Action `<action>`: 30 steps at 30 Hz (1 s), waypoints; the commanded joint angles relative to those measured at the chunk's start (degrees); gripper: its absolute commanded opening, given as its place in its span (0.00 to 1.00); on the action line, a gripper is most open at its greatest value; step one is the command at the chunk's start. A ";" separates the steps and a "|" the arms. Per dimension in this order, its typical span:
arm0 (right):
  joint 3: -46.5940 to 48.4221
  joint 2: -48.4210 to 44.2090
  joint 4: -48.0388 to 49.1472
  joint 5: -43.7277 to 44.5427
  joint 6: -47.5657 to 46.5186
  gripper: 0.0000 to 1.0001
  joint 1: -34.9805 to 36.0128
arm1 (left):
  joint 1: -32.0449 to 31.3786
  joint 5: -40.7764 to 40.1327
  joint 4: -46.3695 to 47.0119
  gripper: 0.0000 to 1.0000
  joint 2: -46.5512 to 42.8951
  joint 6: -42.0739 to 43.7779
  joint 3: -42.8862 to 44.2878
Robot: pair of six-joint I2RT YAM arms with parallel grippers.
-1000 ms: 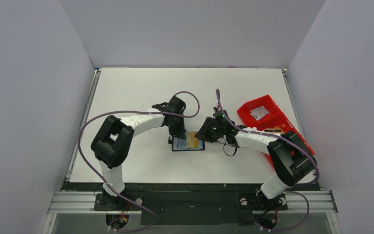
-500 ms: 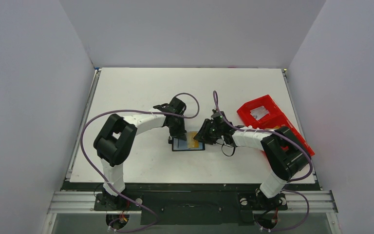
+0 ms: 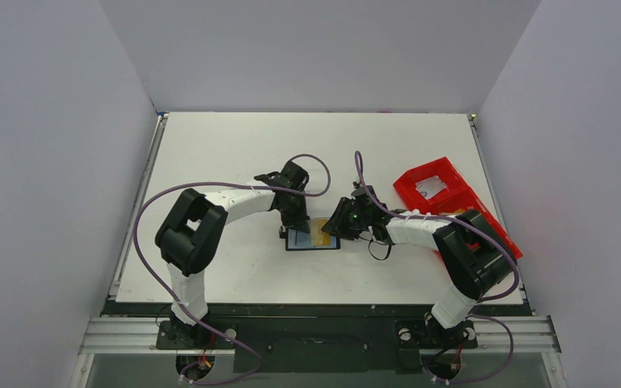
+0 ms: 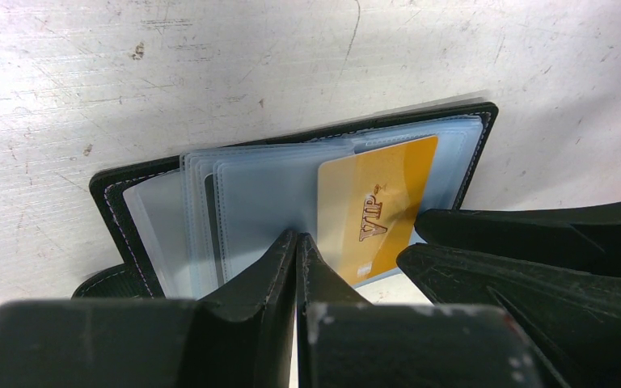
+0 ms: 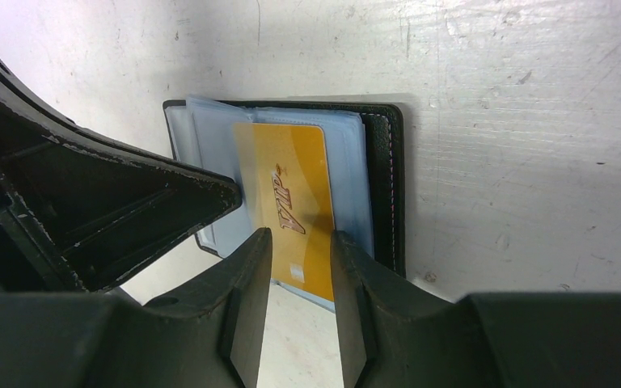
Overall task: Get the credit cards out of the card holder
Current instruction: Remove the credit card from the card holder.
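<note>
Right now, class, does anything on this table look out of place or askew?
Yes. The gold card sits crooked in the open card holder: it is tilted against the clear sleeves. Nothing looks spilled or broken.

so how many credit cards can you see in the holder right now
1: a gold VIP card among the clear sleeves of the open card holder, on the right arm's side. Others may be hidden in the other sleeves.
</note>
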 commanded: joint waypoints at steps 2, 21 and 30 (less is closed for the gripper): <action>-1.22 -0.40 -1.38 4.78 -1.26 0.31 -0.73 | -0.05 -3.85 -0.41 0.00 2.49 0.39 -2.41; -0.47 1.28 -0.43 2.98 -1.25 0.31 0.92 | -0.16 -3.23 0.06 0.00 2.87 0.29 -2.06; 0.15 2.01 -0.71 4.12 -0.69 0.31 3.10 | -0.48 -2.92 0.10 0.00 3.65 0.24 -1.46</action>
